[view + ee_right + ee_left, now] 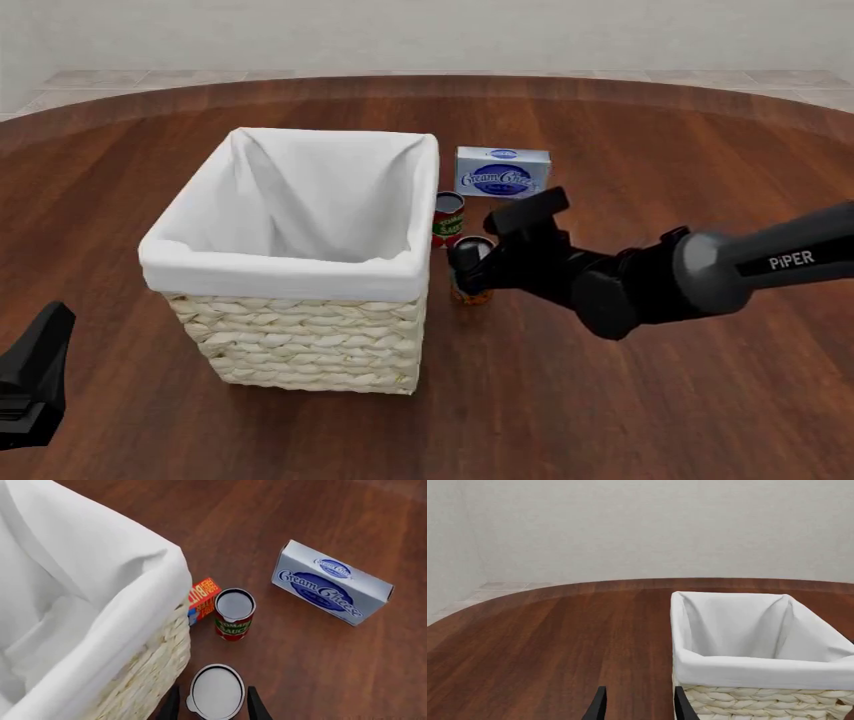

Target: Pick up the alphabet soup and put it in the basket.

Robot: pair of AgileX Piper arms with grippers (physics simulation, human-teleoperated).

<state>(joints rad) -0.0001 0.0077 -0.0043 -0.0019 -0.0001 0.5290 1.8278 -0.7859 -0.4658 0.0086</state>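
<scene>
So the basket (300, 260) sits left of centre on the desk (641, 400). The alphabet soup (469, 270) stands just off the basket's 3 o'clock side, with the tomato sauce can (449, 218) right behind it at 12 o'clock. The cream cheese box (503, 172) lies farther back, about 1 o'clock from the soup. The right end effector (470, 262) straddles the soup; the left end effector (34, 385) is way off at the basket's 8 o'clock.
</scene>
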